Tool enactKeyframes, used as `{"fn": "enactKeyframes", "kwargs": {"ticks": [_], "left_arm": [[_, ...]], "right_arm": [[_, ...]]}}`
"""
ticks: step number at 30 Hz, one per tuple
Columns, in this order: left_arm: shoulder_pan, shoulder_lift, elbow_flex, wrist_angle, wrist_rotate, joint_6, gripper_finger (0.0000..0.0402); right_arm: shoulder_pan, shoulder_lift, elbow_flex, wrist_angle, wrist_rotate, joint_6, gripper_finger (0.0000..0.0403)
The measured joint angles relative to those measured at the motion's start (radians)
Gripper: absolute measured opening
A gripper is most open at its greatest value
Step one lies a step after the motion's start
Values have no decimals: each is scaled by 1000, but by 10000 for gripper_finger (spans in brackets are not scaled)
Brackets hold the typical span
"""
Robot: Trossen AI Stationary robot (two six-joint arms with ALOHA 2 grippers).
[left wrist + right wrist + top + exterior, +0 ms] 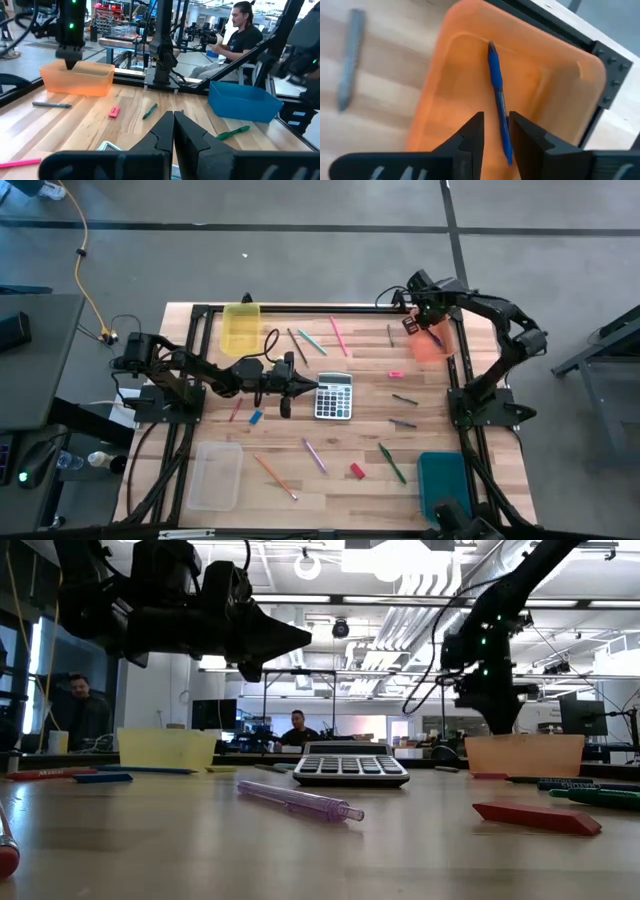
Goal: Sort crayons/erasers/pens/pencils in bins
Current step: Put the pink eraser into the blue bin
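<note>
Right gripper (495, 131) above orange bin (555, 90), parted

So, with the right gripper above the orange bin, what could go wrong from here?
1. The right gripper hangs over the translucent orange plastic bin with a blue pen lying in the bin below its slightly parted fingers. If gripped, a tilted release might drop it across the rim.
2. The left gripper, shut, is well above the table near the grey calculator and may push it only if lowered.
</note>
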Motion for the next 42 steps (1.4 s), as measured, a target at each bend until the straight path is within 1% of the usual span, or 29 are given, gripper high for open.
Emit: {"fn": "enactKeyframes", "kwargs": {"ticks": [2,5,7,8,12,14,16,18,22,26,30,32,34,36,42], "left_arm": [[0,0,0,0,0,10,0],[-1,0,0,-3,0,26,0],[-2,0,0,-4,0,21,0],[-2,0,0,-5,1,9,0],[-2,0,0,-5,15,4,0],[-2,0,0,-5,16,7,0],[-2,0,0,-7,17,7,0],[-2,0,0,-29,29,6,0],[-2,0,0,-81,47,8,0],[-2,0,0,-110,72,32,0],[-5,0,0,-138,77,53,0],[-13,0,0,-141,76,100,0],[-21,0,0,-134,77,181,0],[-21,-5,0,-134,78,245,0],[16,-14,15,-129,58,260,0]], "right_arm": [[10,-57,-2,-5,-4,-24,66],[34,-187,-41,51,-8,-53,33],[52,-288,-88,123,-47,-59,10],[62,-342,-119,173,-80,-59,5],[113,-555,-288,402,-267,-46,10],[147,-651,-385,519,-328,-18,4],[185,-734,-475,617,-355,21,1],[228,-803,-554,693,-356,51,3],[319,-907,-674,825,-357,74,2],[417,-963,-744,933,-356,71,1],[525,-969,-807,1111,-341,74,0],[571,-963,-834,1207,-329,52,0],[611,-958,-853,1274,-308,19,0],[639,-952,-859,1303,-288,-5,0],[681,-907,-828,1305,-284,-8,0]]}}
